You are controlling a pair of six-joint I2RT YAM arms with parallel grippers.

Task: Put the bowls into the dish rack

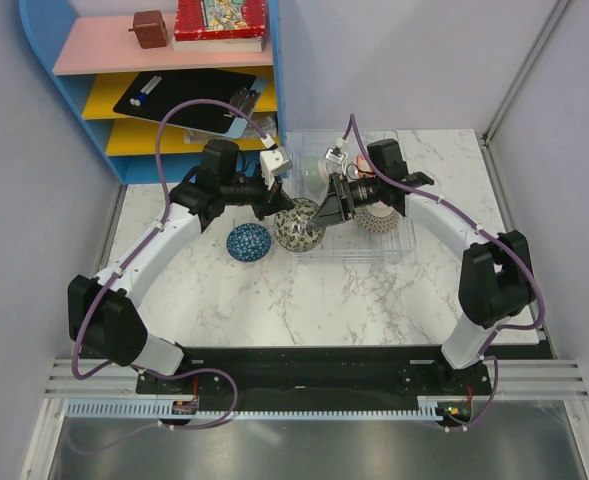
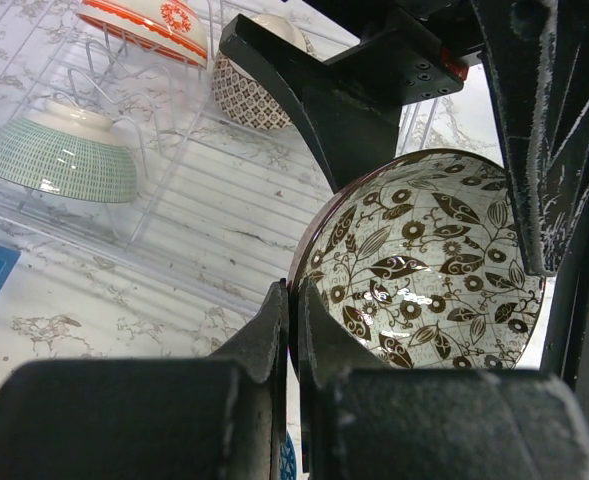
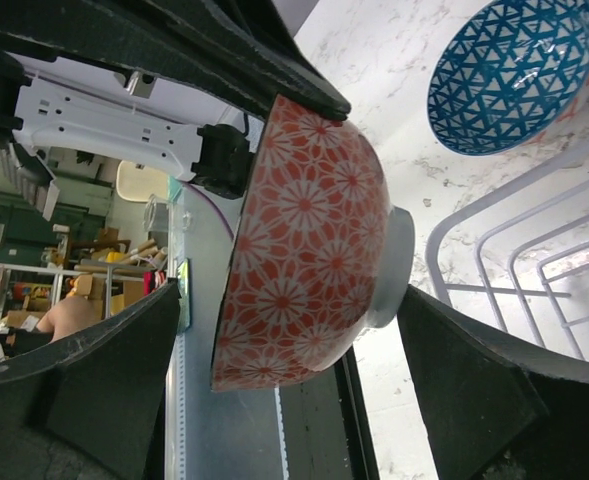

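left tool (image 2: 292, 297) pinches the rim of the red bowl (image 3: 304, 230), holding it on edge at the 7 o'clock corner of the rack (image 2: 204, 210). right tool (image 3: 289, 292) stands wide open, a finger either side of it. blue bowl (image 1: 248, 242) sits on the worktop (image 1: 304, 300) at its 9 o'clock.

The left end effector (image 1: 284, 205) and right end effector (image 1: 326, 212) flank a dark-patterned bowl (image 1: 299, 226), with a blue bowl (image 1: 248, 242) at its nine o'clock.
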